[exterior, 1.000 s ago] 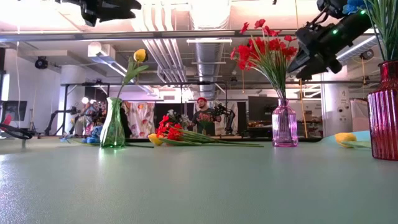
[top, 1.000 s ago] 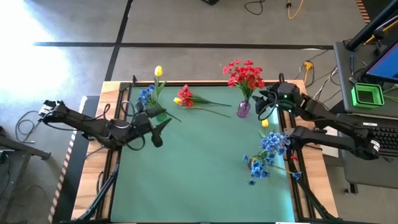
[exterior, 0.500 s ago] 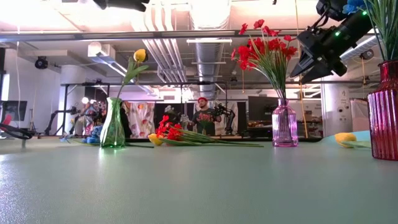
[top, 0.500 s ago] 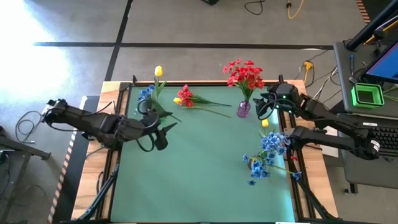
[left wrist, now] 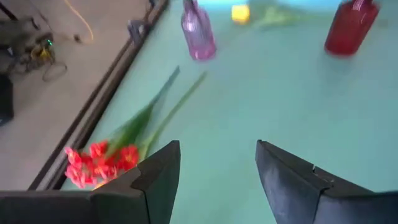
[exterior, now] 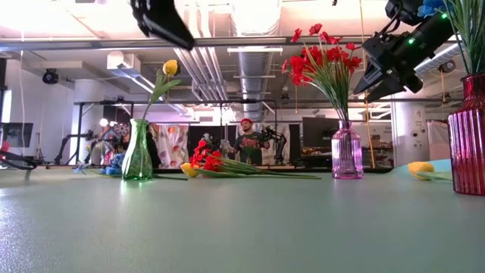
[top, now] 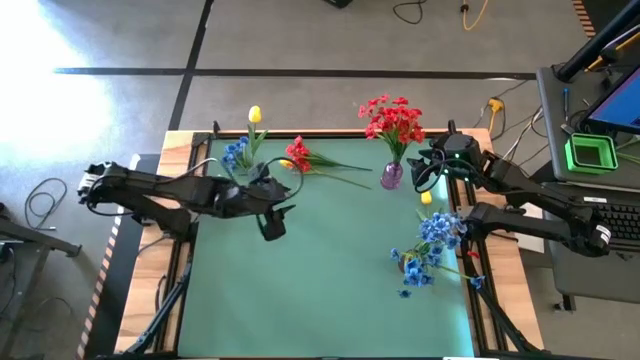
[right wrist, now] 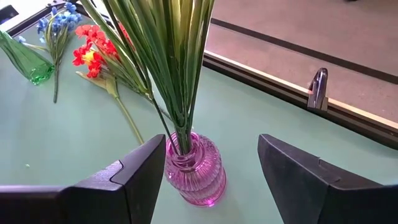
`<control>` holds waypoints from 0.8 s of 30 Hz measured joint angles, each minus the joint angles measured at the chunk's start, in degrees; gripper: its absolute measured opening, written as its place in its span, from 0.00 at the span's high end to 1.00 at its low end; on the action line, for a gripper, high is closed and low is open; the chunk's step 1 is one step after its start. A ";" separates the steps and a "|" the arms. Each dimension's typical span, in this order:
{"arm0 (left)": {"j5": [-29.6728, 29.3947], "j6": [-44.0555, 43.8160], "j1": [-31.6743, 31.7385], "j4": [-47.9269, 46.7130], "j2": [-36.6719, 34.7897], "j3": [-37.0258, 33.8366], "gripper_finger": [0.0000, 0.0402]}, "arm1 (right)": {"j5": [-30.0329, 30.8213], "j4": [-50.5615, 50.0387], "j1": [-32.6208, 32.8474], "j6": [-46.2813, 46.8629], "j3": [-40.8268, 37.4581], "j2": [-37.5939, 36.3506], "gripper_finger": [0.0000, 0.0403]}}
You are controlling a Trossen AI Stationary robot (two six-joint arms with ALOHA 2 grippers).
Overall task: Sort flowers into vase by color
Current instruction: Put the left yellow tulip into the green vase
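Loose red flowers (top: 297,157) with a yellow head lie flat on the green mat at the far left, next to loose blue flowers (top: 235,150). A green vase (exterior: 138,152) holds a yellow tulip (top: 255,113). A pink vase (right wrist: 194,171) holds red flowers (top: 392,118), and a red vase (exterior: 470,136) holds blue flowers (top: 438,230). Another yellow head (top: 426,198) lies near the pink vase. My left gripper (left wrist: 217,177) hangs open above the mat, near the loose red flowers (left wrist: 99,162). My right gripper (right wrist: 211,180) stands open just short of the pink vase.
Wooden table edges and black rails (top: 190,190) run along the mat's left and right sides. The near half of the mat (top: 320,300) is bare except for the red vase with blue flowers at the right. Beyond the far edge, people and equipment stand in the room (exterior: 246,140).
My left gripper has swung out over the mat toward the table's right edge, sinking slightly, and has tipped from near level to slanting downward. Its fingers stay open. The flowers and vases have not moved.
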 joint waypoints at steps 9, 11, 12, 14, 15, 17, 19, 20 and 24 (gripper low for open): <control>6.92 7.17 4.19 -4.25 7.93 -0.07 0.51 | 0.11 0.01 0.00 -0.02 0.00 0.00 0.38; 8.76 9.79 4.84 -4.26 10.10 -0.07 0.51 | 0.11 0.00 0.00 0.02 0.00 0.00 0.39; 9.31 10.97 5.16 -4.28 11.16 -0.07 0.51 | 0.11 0.02 0.00 0.04 0.00 0.00 0.39; 9.62 13.13 5.89 -4.34 13.14 -0.07 0.51 | 0.09 0.00 0.00 0.02 0.00 0.00 0.39; 9.62 14.14 6.31 -4.35 14.10 -0.07 0.51 | 0.11 0.00 0.00 0.04 0.00 0.00 0.39; 9.60 15.70 7.18 -4.34 15.73 -0.07 0.51 | 0.11 0.00 0.00 0.01 0.00 0.00 0.39; 9.59 16.58 8.15 -4.35 17.24 -0.07 0.51 | 0.11 -0.03 -0.01 0.16 -0.02 0.00 0.39; 9.58 16.83 8.64 -4.34 17.90 -0.07 0.51 | 0.10 -0.05 -0.01 0.65 -0.02 0.00 0.39; 9.41 17.20 10.54 -3.20 20.47 -0.09 0.51 | 0.07 -1.51 -0.02 2.93 -0.02 0.00 0.40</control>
